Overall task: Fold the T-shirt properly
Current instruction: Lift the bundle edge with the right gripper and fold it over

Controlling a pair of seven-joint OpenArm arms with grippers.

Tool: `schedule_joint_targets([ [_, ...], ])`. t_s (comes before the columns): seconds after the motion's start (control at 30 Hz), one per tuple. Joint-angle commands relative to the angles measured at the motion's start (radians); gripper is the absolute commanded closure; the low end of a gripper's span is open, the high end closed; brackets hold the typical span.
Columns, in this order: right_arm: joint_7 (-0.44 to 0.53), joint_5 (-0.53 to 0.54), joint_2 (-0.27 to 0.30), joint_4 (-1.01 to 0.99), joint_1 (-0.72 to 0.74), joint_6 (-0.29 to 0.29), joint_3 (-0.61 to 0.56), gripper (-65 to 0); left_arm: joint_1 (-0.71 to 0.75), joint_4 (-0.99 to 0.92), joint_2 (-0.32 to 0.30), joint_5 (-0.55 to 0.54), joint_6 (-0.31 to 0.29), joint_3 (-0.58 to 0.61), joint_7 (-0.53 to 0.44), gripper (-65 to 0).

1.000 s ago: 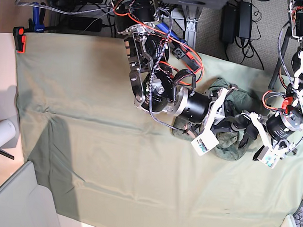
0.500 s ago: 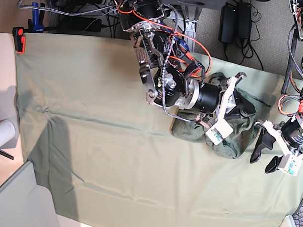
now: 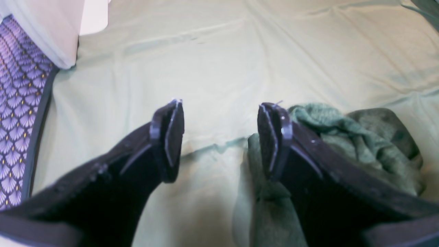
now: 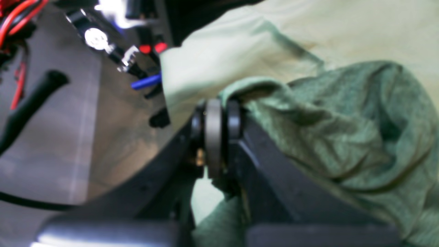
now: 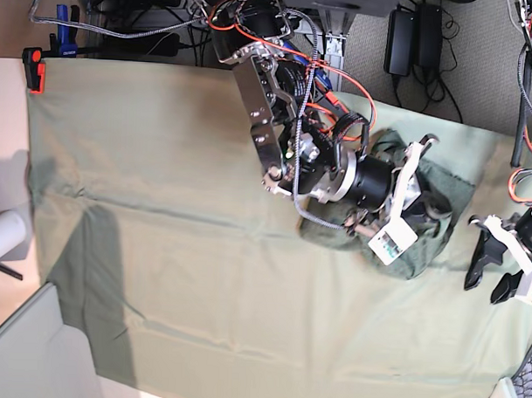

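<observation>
Right gripper pinching bunched T-shirt edge; left gripper spread, empty, just beside it. Next: spread shirt flat.

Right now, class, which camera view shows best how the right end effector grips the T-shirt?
The right wrist view: the right end effector is pinched shut on a fold of the T-shirt, seen close. The base view shows the bunched shirt largely hidden by the arm. The left wrist view shows only part of the shirt.
</observation>
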Motion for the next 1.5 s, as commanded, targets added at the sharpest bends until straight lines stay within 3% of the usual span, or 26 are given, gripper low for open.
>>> schedule_joint_targets([
  [0.0,0.034,0.009,-0.016,0.005,0.038,0.014,-0.009,0.0,-0.008,0.016,-0.012,-0.016,-0.003,-0.007,-0.022,-37.3],
  [0.4,0.112,-0.054,-0.016,-0.216,0.147,0.014,-0.097,0.0,0.005,0.016,-0.012,-0.008,-0.006,-0.007,-0.017,-37.3],
  [0.73,0.119,-0.053,-0.016,-0.225,0.15,0.014,-0.098,0.0,0.005,0.016,-0.012,-0.009,-0.006,-0.007,-0.018,-37.3],
  [0.9,0.115,-0.054,-0.016,-0.223,0.152,0.014,-0.097,-21.8,0.008,0.016,-0.018,-0.009,-0.006,-0.007,-0.014,-37.3],
  [1.23,0.073,-0.053,-0.016,-0.032,0.171,0.011,0.031,-23.2,0.086,0.016,-0.064,-0.016,-0.008,-0.007,-0.014,-37.3],
  [1.27,0.064,-0.053,-0.016,-0.019,0.182,0.011,0.055,-23.2,0.1,0.017,-0.064,-0.016,-0.029,-0.007,-0.014,-37.3],
  [1.37,0.058,-0.06,-0.012,-0.018,0.21,0.011,0.126,-23.2,0.155,0.037,-0.064,-0.055,-0.166,-0.004,-0.015,-37.3],
  [1.47,0.06,-0.123,0.0,-0.024,0.225,0.01,0.204,-23.2,0.209,0.085,-0.064,-0.105,-0.177,0.003,-0.015,-37.3],
])
